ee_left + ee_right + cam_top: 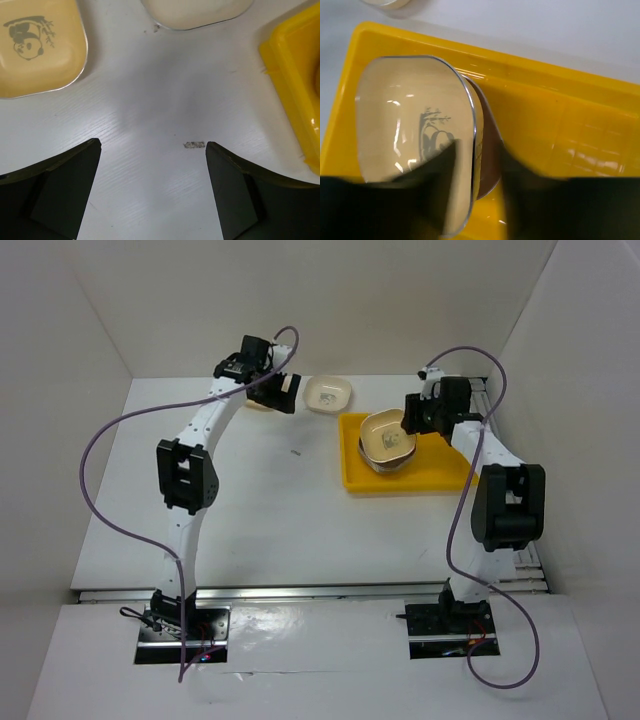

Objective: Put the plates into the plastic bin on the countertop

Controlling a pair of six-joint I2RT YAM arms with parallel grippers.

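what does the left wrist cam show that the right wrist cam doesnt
Only left wrist: the yellow-orange plate with a panda mark, and the open left gripper over bare countertop. Only right wrist: a cream plate stacked on a brown plate inside the yellow bin, with the right gripper straddling the cream plate's rim. Both: the yellow bin and the white countertop.

**White bench (260, 510), walled in white, carrying a bin and two loose plates**

A yellow plastic bin (400, 483) sat flat on the bench's far right part. Just beside its far left corner lay a cream plate (328, 393), and further left, apart from it, a yellow-orange plate (40, 55) printed with a panda. A small dark smudge (194, 145) marked the bare surface between them.
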